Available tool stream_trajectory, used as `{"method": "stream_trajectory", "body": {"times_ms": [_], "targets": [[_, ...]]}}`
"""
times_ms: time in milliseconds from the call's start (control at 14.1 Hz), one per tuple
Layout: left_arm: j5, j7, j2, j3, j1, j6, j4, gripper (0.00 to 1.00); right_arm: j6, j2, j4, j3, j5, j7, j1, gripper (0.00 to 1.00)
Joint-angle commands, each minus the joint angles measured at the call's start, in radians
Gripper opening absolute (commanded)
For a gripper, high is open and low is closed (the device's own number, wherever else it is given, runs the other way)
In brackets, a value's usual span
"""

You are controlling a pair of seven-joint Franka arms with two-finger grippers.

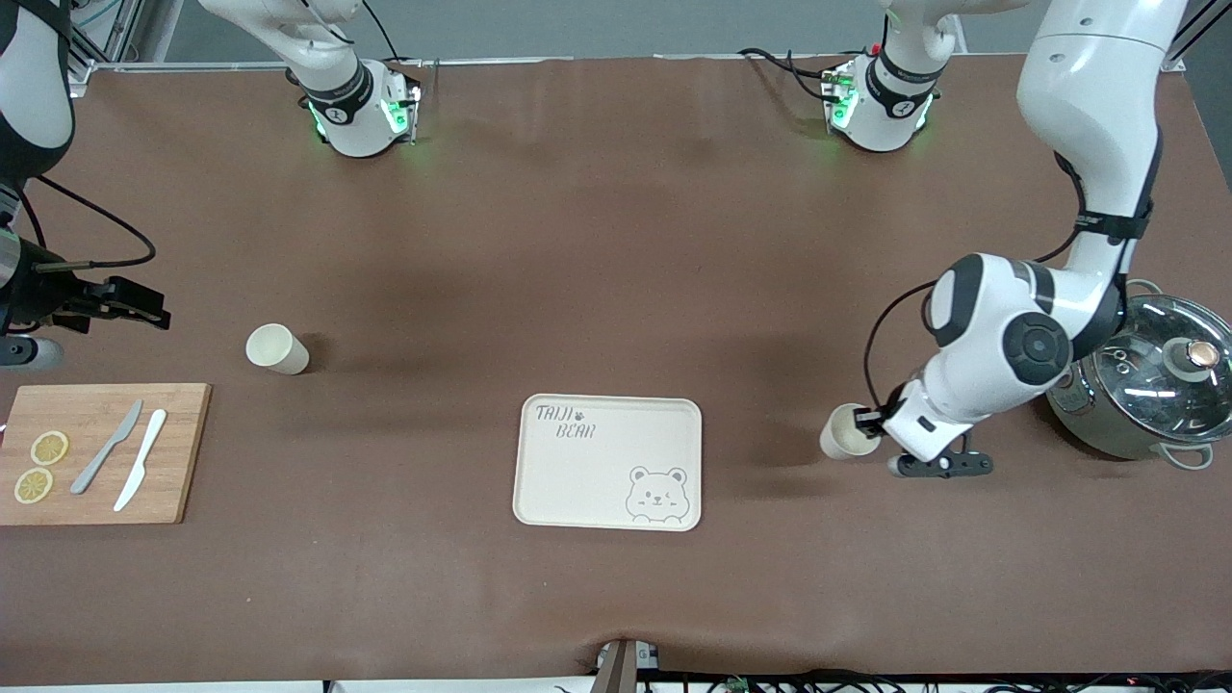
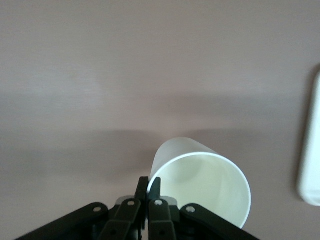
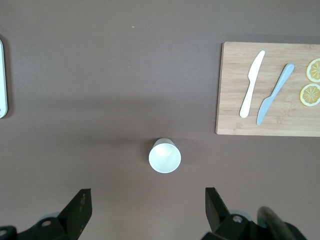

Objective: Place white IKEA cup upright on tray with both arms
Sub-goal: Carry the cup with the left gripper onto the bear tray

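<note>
Pinching cup (image 2: 200,185) rim, left tool (image 2: 148,187) closed; right tool (image 3: 145,210) waits spread.

Left tool (image 2: 148,186) pinched shut — right tool (image 3: 145,210) spread.

Brown matte table surface (image 2: 100,65), crossed by soft darker shadow bands. One white plastic cup (image 2: 200,180), tipped with its round open mouth toward the camera and pale inside visible; the left gripper (image 2: 148,187), black with two thin fingers (image 2: 142,192) pressed close together, pinches the cup's rim at the edge of the mouth, one finger inside and one outside. One cream flat tray (image 2: 310,170), only a rounded edge strip showing at the frame border, apart from the cup.
</note>
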State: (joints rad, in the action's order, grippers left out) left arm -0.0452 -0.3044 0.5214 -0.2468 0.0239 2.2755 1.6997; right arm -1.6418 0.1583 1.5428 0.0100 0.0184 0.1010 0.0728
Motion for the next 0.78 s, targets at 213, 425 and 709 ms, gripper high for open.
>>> {"method": "stream_trajectory", "body": {"times_ms": [213, 425, 709], "targets": [[-0.01, -0.307, 0.084, 0.006, 0.171, -0.005, -0.127, 0.0, -0.023, 0.112, -0.018, 0.005, 0.023, 0.005, 0.024, 1.0], [-0.012, -0.439, 0.149, 0.017, 0.255, -0.005, -0.201, 0.0, -0.006, 0.139, 0.005, 0.005, 0.038, 0.003, 0.025, 1.0], [-0.012, -0.537, 0.232, 0.018, 0.335, 0.002, -0.279, 0.0, -0.05, 0.141, 0.121, 0.005, 0.035, -0.009, 0.085, 1.0]]}}
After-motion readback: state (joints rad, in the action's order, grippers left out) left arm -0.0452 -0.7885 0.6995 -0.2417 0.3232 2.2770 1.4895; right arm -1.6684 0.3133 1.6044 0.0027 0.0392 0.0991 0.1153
